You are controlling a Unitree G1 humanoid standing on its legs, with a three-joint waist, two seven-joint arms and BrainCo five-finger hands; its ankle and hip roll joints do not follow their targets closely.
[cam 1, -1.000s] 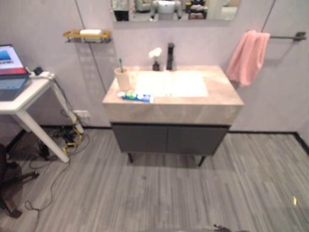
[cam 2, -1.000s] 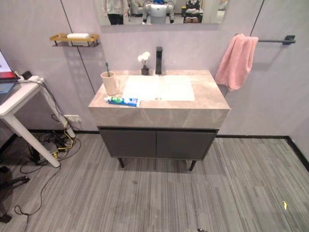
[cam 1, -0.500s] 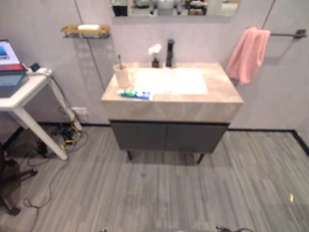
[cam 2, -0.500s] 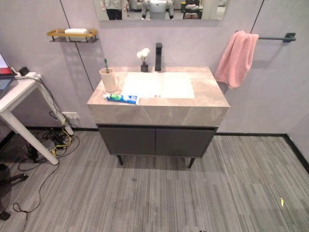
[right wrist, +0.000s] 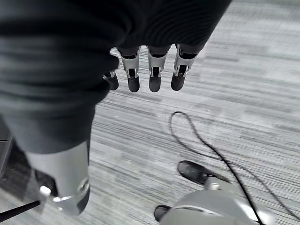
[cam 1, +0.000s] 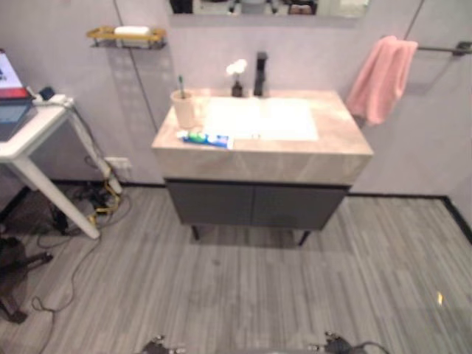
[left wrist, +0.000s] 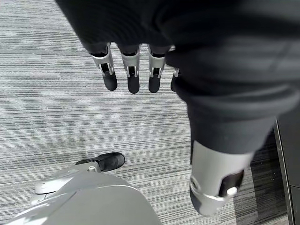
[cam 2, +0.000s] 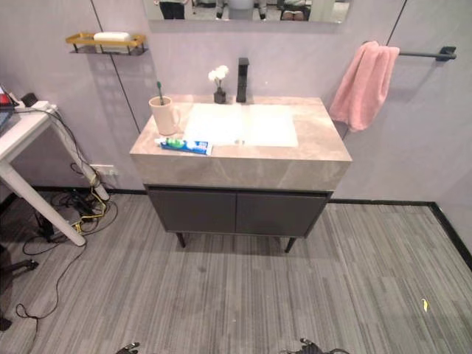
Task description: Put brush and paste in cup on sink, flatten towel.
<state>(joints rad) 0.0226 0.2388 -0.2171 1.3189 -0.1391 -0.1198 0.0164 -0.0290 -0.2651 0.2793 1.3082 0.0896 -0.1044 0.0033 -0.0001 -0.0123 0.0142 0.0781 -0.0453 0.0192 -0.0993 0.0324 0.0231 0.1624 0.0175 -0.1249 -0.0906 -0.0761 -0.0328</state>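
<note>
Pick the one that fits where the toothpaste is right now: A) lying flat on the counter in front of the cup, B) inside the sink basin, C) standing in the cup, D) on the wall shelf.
A: the toothpaste lies flat on the counter near its front edge, just in front of the cup, which holds only the toothbrush.

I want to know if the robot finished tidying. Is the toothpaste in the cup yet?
No, the toothpaste tube lies flat on the countertop in front of the cup, which holds the toothbrush.
</note>
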